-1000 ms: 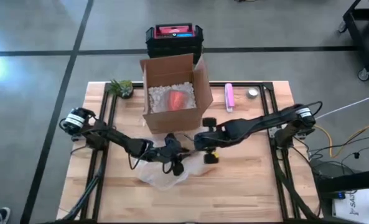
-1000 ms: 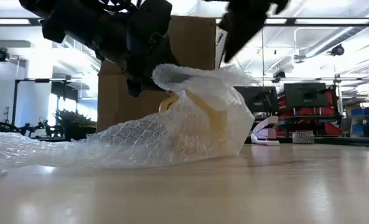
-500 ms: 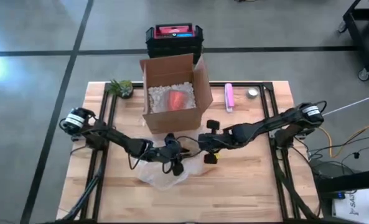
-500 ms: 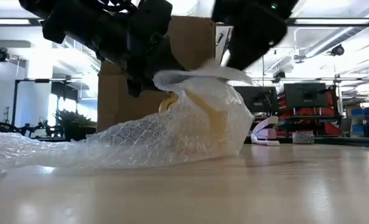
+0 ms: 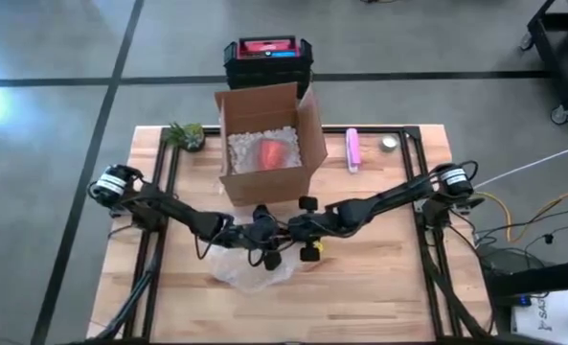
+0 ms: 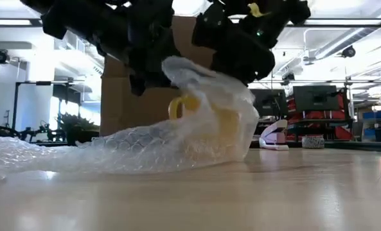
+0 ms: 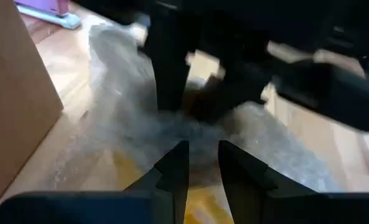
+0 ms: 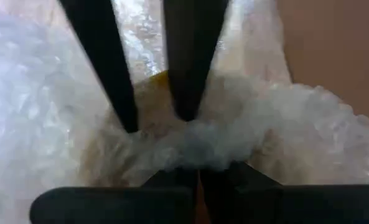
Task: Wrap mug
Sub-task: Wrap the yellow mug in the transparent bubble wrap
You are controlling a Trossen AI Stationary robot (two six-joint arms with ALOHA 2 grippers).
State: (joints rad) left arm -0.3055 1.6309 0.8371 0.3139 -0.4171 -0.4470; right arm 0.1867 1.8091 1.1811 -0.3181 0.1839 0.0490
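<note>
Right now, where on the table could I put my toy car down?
Bare wood lies on the table right of the bubble wrap, and on the front left corner. It is crowded mid-table, where the left gripper and right gripper meet over the wrapped mug by the cardboard box.

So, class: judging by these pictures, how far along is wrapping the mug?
Done: the bubble wrap already covers most of the yellow mug on the table. In hand: both grippers meet over the mug, the left gripper open and the right gripper pinching gathered wrap. Left: a long tail of wrap lies flat, not yet folded round.
</note>
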